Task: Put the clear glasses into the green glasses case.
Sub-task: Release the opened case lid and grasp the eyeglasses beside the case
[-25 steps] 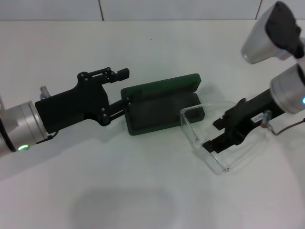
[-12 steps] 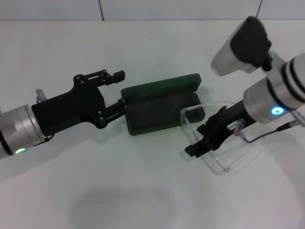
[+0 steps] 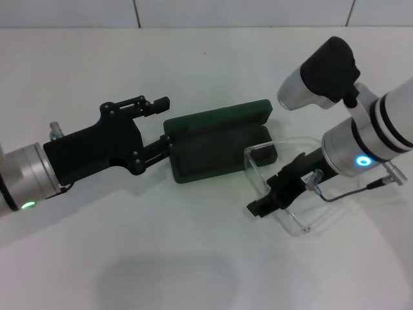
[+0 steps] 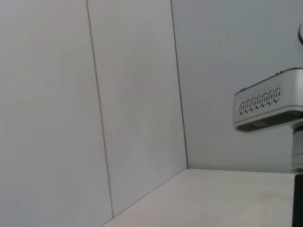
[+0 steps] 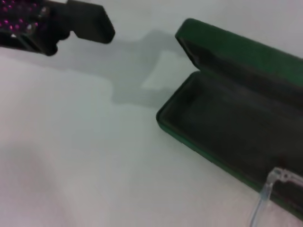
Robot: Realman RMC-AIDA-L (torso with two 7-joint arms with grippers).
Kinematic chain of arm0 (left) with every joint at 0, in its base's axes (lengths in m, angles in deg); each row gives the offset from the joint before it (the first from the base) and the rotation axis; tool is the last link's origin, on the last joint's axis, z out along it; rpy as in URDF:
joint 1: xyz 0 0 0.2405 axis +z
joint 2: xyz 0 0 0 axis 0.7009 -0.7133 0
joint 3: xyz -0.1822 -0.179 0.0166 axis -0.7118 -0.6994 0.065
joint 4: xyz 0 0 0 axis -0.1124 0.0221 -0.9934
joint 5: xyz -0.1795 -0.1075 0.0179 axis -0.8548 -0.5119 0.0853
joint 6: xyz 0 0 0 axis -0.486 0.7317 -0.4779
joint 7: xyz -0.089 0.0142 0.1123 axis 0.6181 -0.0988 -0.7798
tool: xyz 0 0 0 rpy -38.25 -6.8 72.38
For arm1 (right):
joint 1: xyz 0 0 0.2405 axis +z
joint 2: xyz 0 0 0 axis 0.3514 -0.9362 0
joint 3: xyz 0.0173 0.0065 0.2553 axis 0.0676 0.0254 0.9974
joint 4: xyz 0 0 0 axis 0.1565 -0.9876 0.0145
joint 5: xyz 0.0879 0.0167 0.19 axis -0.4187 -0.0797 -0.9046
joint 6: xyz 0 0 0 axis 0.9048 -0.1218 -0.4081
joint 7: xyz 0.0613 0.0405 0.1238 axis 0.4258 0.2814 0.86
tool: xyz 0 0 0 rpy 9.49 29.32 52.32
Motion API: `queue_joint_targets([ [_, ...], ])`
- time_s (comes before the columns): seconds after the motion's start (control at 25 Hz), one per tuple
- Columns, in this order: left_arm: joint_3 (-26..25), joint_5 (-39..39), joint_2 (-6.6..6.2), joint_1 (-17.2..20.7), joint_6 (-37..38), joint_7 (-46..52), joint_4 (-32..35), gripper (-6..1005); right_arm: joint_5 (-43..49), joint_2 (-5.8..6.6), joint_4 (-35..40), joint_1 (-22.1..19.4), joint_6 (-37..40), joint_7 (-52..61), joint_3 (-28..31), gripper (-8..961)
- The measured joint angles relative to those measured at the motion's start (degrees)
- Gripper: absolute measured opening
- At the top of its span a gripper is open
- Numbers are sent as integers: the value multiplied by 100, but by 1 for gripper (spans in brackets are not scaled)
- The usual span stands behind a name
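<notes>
Your right gripper had its fingers open at the clear glasses, faint colourless frames just right of the green glasses case, one arm tip over its end. Your left gripper was part open, its near finger against the open case's left end. The head and right wrist views showed the dark lining; the left wrist view showed wall.

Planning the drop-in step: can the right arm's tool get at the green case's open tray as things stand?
Probably yes. The green glasses case lies open, its dark tray empty, and bare table separates it from the right tool at the clear glasses. The left tool sits at the case's far end, out of that path.
</notes>
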Motion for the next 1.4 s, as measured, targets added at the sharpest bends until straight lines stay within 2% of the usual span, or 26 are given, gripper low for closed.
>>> queue_joint_targets([
  [0.56,4,144,33,-120,0,43,52,530,-90,0,58,-230,1,93,-6,694],
  [1.0,0,154,28,-182,0,32,34,530,-116,8,42,-202,-79,58,33,597],
  [1.2,0,154,19,-182,-11,22,21,531,-111,9,35,-200,-107,47,34,493],
  [1.4,0,154,29,-186,-149,13,18,531,-104,17,1,-208,-133,40,21,495],
])
